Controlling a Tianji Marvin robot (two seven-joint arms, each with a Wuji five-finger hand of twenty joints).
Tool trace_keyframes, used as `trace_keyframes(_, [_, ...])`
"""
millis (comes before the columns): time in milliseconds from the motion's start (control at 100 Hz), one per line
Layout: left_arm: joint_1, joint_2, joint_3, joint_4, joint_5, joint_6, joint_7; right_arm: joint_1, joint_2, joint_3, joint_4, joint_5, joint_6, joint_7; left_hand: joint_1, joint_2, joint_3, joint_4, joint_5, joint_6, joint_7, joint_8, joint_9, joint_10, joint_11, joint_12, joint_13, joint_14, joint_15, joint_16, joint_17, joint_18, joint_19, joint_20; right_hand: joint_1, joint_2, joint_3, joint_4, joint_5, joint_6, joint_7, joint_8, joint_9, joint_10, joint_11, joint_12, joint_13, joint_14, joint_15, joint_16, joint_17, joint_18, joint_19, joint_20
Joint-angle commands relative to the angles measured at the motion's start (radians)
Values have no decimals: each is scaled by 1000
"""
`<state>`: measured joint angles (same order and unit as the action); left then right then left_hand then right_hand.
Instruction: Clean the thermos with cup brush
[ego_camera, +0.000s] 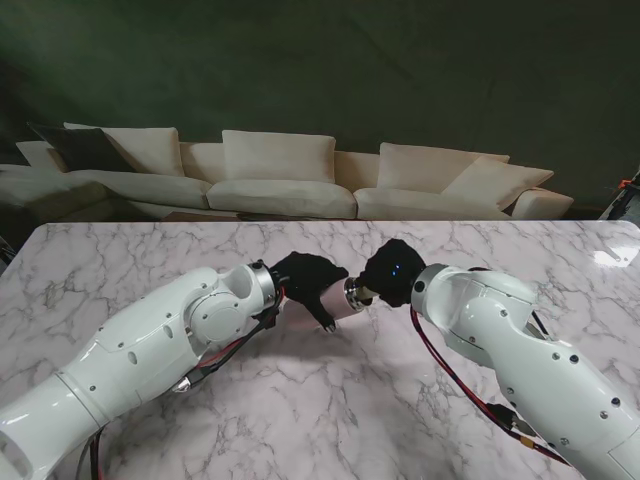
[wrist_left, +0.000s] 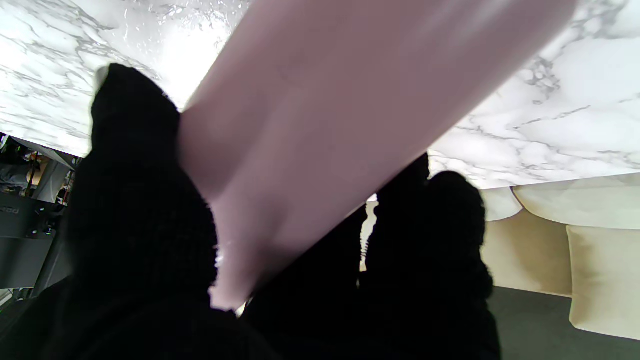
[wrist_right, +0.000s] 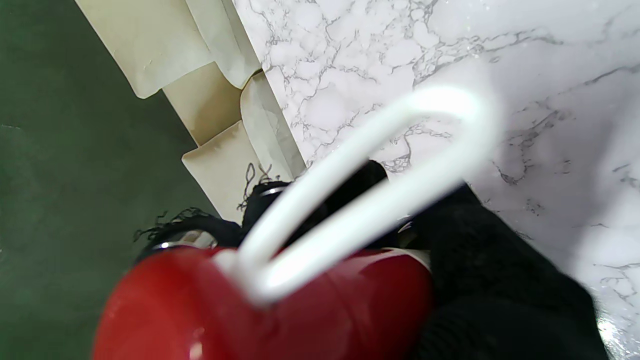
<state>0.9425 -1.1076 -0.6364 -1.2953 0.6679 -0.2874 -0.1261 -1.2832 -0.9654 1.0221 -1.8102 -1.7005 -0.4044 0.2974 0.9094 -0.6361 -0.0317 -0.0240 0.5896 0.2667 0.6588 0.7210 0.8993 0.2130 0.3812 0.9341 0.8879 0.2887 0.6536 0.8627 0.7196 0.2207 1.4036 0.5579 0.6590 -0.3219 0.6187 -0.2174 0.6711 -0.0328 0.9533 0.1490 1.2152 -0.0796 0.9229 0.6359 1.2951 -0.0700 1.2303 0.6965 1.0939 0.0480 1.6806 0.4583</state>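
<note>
Right wrist alone shows cup brush (wrist_right: 280, 305); left wrist, thermos (wrist_left: 320, 130)

thermos (ego_camera: 343, 297) between left hand (ego_camera: 305, 280) and right hand (ego_camera: 393, 270), above table (ego_camera: 130, 270)

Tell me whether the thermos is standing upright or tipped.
Tipped. The pink thermos lies roughly sideways in the left hand, off the table, its metal mouth toward the right hand.

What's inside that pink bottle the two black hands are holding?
The thermos lies sideways in the left hand, its metal mouth against the right hand, which grips a red-handled brush. The interior is covered; no bristles are visible.
</note>
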Motion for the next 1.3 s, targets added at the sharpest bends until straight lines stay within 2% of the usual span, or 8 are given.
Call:
trace_keyframes(0, [-7,-3,-4,-15,-1,-2,-10,3,-6,-7,9,-1,4,8,339,382,400,70,98,-211,132,52,42,-60,68,37,114,-72,192,59,34,-112,49,-4,97,48,60,6,11,-26,-12,-21,24,24,-14,-5,26,11,83,19,89,-125,253,25])
trace_keyframes(440, [-8,0,-4,-2,6,3,-16,-68,-11,102,-52,-27,7,-12,339,382,401,71,98,-212,131,52,42,-59,68,37,113,-73,192,59,33,-111,50,-3,104,51,58,7,17,-12,-13,-23,30,26,-3,-8,26,15,95,23,92,-118,257,25])
trace_keyframes(590, [-13,-2,1,0,2,2,-13,-61,-12,90,-41,-21,21,-3,338,382,400,71,98,-211,132,52,42,-61,69,37,113,-72,192,59,33,-111,51,-2,91,57,52,5,18,-13,-17,-23,30,26,0,-8,26,15,96,23,91,-118,258,25])
trace_keyframes(750, [-14,-5,4,-2,-5,0,-9,-30,-14,40,-16,-8,38,19,339,382,401,71,98,-211,131,52,42,-61,69,37,113,-72,192,59,34,-111,51,-2,39,74,38,3,33,-12,-35,-22,35,26,1,-11,27,10,100,24,93,-127,260,25])
trace_keyframes(990, [-7,-4,-1,-6,-3,0,-7,0,-17,-5,1,15,60,53,338,383,401,71,99,-211,131,52,42,-59,69,37,114,-72,192,59,34,-111,51,-2,42,80,36,8,44,-1,-44,-10,46,26,8,-11,26,8,119,30,95,-134,274,31])
trace_keyframes(1290, [-2,-1,-7,-5,5,6,-10,-53,-19,70,-41,-5,58,33,338,383,401,71,99,-211,131,52,42,-61,69,37,113,-72,191,58,33,-111,51,-2,53,80,30,9,47,4,-46,-5,45,28,11,-12,26,10,121,29,94,-131,275,32])
